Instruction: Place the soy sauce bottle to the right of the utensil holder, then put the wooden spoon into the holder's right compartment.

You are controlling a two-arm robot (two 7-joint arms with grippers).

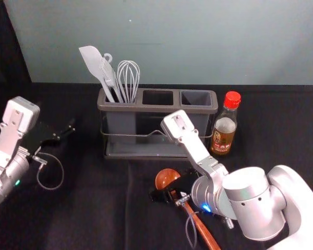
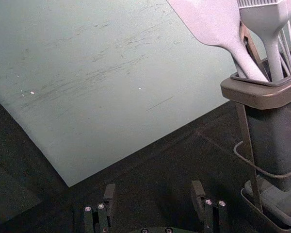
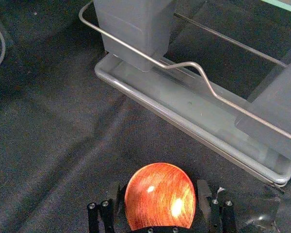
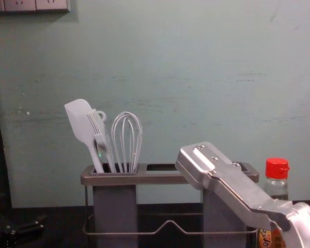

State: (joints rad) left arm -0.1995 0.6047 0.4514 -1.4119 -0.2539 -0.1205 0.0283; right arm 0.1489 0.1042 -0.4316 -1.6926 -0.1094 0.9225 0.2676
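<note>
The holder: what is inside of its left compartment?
A spatula, a brush, a whisk and a ring-ended tool stand there. Their lower ends are covered by the walls of the holder.

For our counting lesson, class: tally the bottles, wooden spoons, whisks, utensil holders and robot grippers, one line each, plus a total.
Soy sauce bottle: 1
Wooden spoon: 1
Whisk: 1
Utensil holder: 1
Grippers: 2 (left gripper, left of the holder; right gripper, at the spoon)
Total: 6
</note>
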